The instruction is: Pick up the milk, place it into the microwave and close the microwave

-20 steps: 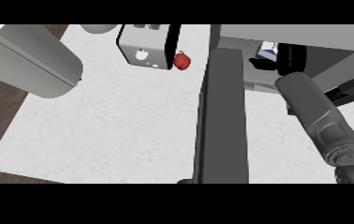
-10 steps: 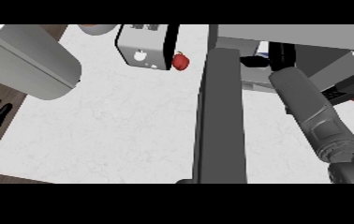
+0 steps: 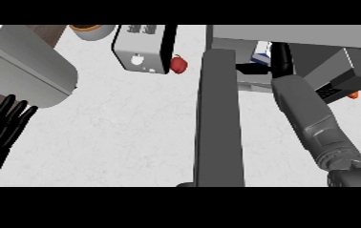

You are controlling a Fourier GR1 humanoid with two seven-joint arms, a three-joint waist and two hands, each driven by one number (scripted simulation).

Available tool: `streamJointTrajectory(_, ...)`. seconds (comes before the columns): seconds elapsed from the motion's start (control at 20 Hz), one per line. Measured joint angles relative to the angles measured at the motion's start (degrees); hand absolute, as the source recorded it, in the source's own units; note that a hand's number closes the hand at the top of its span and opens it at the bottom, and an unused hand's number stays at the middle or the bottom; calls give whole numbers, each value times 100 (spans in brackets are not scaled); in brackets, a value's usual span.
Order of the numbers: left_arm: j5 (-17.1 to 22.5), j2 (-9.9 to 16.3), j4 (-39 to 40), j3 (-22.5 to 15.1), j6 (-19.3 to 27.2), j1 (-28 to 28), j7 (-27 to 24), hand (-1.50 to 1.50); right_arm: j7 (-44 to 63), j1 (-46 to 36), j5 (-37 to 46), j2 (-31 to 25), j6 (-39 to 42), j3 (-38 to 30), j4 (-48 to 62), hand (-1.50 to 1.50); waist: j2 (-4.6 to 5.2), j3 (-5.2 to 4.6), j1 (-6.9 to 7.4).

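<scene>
Right hand [image 3: 282, 60] reaches into the open microwave [image 3: 282, 34] beside the milk [image 3: 262, 53], finger state indeterminable; left hand [image 3: 14, 119] moves into view at the desk's left edge.

A white speckled surface [image 3: 127, 141] fills most of the view; at its far side stands a silver box-shaped appliance [image 3: 141, 48] with a black right side and a small white mark on its face; 1 red apple [image 3: 179, 64] lies just beside its right near corner; a round, light-coloured vessel [image 3: 90, 30] with a brown inside sits at the far left edge.
</scene>
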Motion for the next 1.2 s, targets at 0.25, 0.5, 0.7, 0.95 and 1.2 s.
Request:
streamJointTrajectory(0.25,-65,-190,-163,-287,-96,138,17,150,-350,284,-331,50,709,-287,13,-150,-71,-9,-113)
streamJointTrajectory(0.5,-251,-406,-215,-614,-85,154,59,150,-638,624,-596,178,1452,-482,27,-150,-132,-16,-247)
streamJointTrajectory(0.7,-396,-541,-299,-938,1,162,182,150,-883,940,-749,407,1941,-548,-21,-150,-176,-20,-344)
streamJointTrajectory(0.95,-694,-650,-209,-1478,285,91,249,150,-999,1372,-899,567,2435,-514,-267,-150,-228,-28,-466)
streamJointTrajectory(1.2,-809,-669,-148,-1885,462,30,375,150,-1112,2071,-952,698,2684,-314,-778,-150,-272,-36,-563)
